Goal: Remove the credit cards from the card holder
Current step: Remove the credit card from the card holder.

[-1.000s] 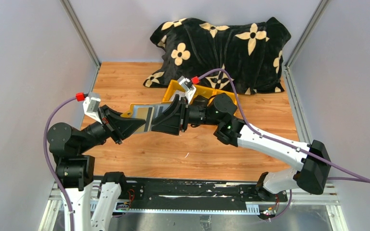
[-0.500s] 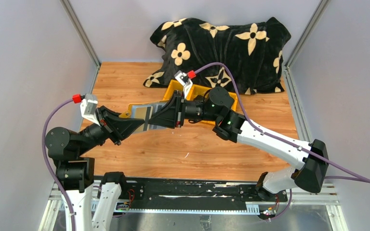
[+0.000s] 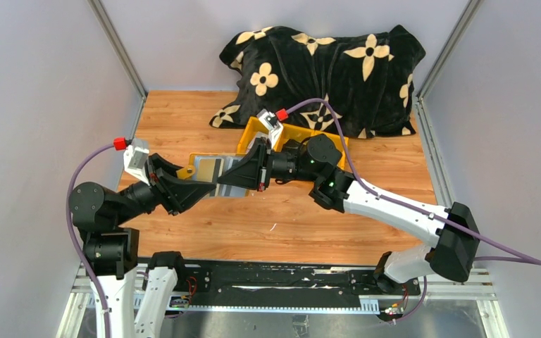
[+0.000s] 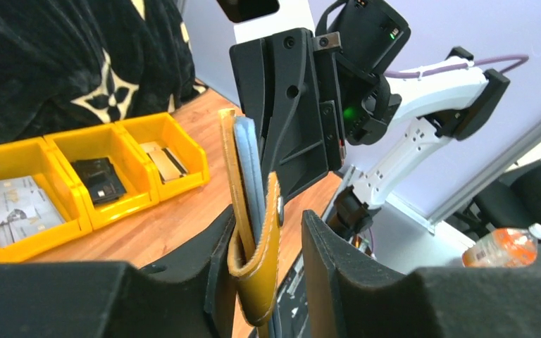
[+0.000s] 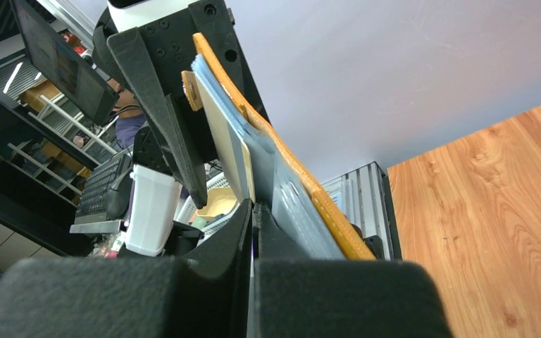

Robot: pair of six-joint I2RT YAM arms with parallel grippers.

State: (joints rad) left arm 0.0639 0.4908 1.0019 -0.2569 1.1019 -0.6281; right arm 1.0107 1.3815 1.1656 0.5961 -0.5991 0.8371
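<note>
Since a second ago, the right gripper (image 5: 253,211) has moved a little closer to the left arm and its jaws have gone from apart to pressed together. The left gripper (image 4: 264,232) has slackened: its jaws now stand apart, and there is a gap between one finger and the leather.

The wallet (image 4: 234,176) hangs in the air over the table (image 3: 289,225), between the two grippers and just in front of the yellow bin (image 4: 113,208). Its lower fold sits loosely between the left fingers. At the other end, the right jaws are clamped on a thin pale sheet coming out of the grey sleeves. This looks like a card (image 5: 227,141), though I cannot rule out a sleeve edge. A few cards (image 4: 10,204) already lie in the bin's end compartment.

Step in hand, as I judge it: the grip for pulling the card out has been taken, but the pull has not started.

The next move probably needs the left jaws to close on the leather again. The right arm should then draw straight back along the sleeve opening. With the left hold this loose, the whole wallet may follow the card.
</note>
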